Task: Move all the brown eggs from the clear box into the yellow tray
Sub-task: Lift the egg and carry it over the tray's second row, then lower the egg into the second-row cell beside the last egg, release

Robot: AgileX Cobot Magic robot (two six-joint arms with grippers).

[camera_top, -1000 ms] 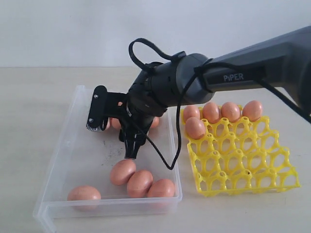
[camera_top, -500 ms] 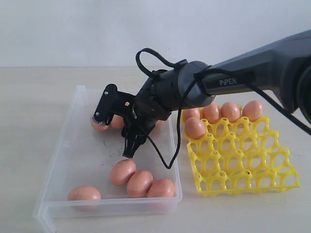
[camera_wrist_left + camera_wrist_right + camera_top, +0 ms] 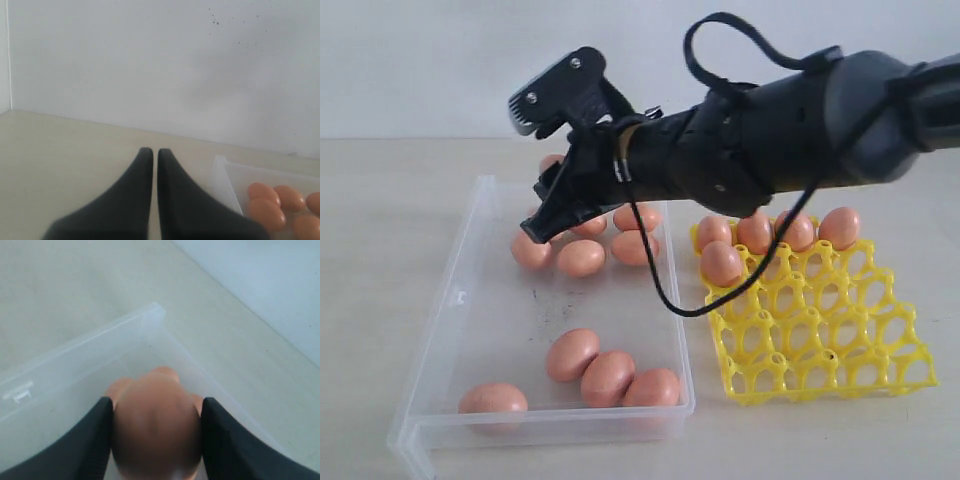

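Observation:
My right gripper hangs above the far end of the clear box, shut on a brown egg that fills the gap between its black fingers. Several more brown eggs lie at the far end of the box, under the gripper. Others lie by its near wall. The yellow tray stands right of the box with several eggs along its far row and one in the second row. My left gripper is shut and empty over bare table beside the box's corner.
The right arm and its looping black cable stretch over the far part of the tray and the box's right wall. A pale wall stands behind the table. The tray's near rows of cups hold nothing.
The right gripper closed on an egg at the far end of the box and rose well above it, tilting upward. The other eggs it had hidden now show.

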